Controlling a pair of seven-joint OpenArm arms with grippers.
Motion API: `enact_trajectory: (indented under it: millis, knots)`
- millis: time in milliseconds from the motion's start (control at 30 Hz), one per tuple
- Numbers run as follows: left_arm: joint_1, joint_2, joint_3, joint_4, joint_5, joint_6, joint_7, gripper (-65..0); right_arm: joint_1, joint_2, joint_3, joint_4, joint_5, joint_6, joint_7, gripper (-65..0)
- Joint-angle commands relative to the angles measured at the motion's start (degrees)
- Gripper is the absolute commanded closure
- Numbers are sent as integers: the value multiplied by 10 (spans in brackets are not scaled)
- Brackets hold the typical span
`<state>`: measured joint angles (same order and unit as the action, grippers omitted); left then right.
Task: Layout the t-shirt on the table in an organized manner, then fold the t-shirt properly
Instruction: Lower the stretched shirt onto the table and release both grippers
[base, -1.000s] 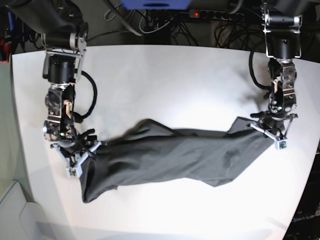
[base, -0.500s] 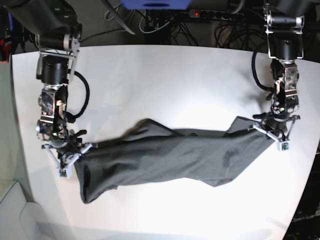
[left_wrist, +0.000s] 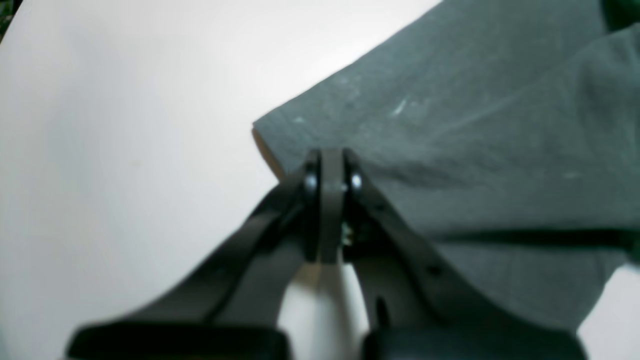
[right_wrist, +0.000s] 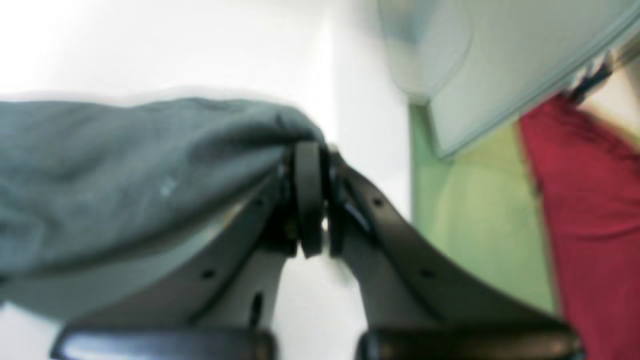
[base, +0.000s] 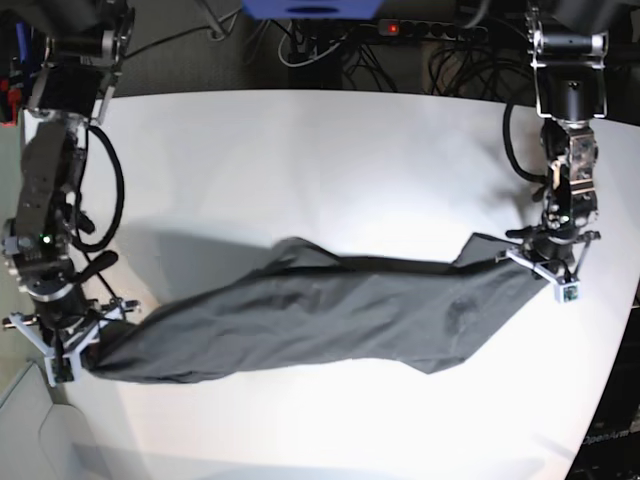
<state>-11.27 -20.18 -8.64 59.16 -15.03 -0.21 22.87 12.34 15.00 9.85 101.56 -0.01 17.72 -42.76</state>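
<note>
The dark grey t-shirt (base: 330, 315) lies stretched in a long band across the white table (base: 330, 170). My right gripper (base: 72, 345), at the left of the base view, is shut on the shirt's left end near the table's left edge. In the right wrist view the gripper (right_wrist: 310, 155) pinches a bunched fold of the shirt (right_wrist: 125, 160). My left gripper (base: 545, 262), at the right of the base view, is shut on the shirt's right end. In the left wrist view the gripper (left_wrist: 330, 170) clamps the edge of the flat cloth (left_wrist: 475, 125) beside its corner.
The table's curved left edge is right beside my right gripper; past it the right wrist view shows green floor (right_wrist: 475, 210) and something red (right_wrist: 580, 200). A pale bin (base: 20, 420) stands at the lower left. Cables and a power strip (base: 430, 30) lie behind the table.
My right gripper has moved up and left with the shirt's end, pulling the shirt out longer and flatter. My left gripper has stayed in place, still shut on the cloth.
</note>
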Motion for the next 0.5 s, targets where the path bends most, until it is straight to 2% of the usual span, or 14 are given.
enact_trajectory:
  millis: [0, 267, 467]
  knots:
    - [-13, -10, -3, 8, 0, 1, -12, -2, 3, 10, 4, 27, 0, -4, 5, 0]
    - [-8, -10, -3, 13, 0, 1, -12, -2, -68, 59, 17, 138, 0, -4, -25, 0]
    - [-6, -11, -3, 15, 0, 1, -12, -2, -82, 64, 65, 147, 0, -3, -31, 0]
